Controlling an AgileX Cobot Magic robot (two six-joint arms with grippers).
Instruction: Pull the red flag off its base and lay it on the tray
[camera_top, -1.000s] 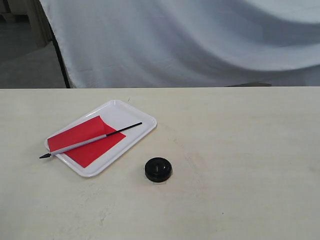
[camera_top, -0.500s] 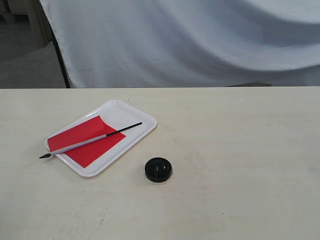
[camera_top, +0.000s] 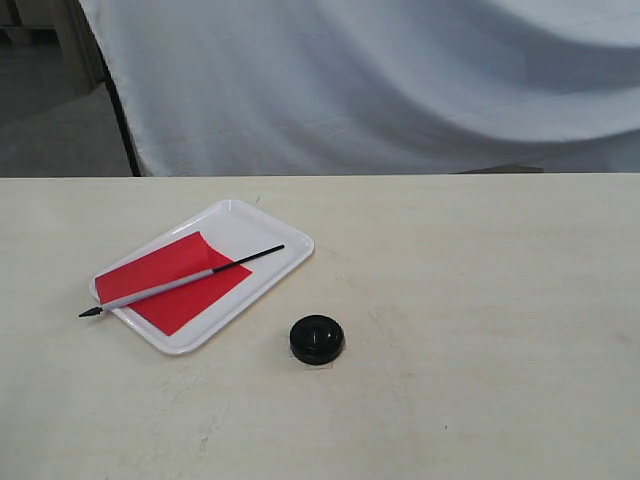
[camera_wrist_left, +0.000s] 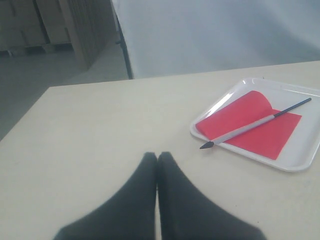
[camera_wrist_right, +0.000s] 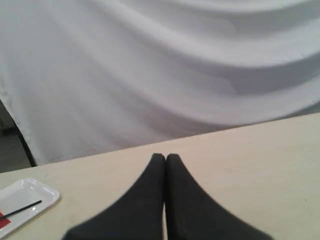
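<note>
The red flag lies flat on the white tray, its pole slanting across the cloth and its black tip poking over the tray's left rim. The left wrist view shows the same flag and tray. The black round base stands alone on the table, to the right of the tray and nearer the front. Neither arm appears in the exterior view. My left gripper is shut and empty, well back from the tray. My right gripper is shut and empty too, far from the tray.
A pale tabletop carries everything. A white cloth backdrop hangs behind its far edge, with a dark stand at its left side. Shelving and floor lie beyond the table's left end.
</note>
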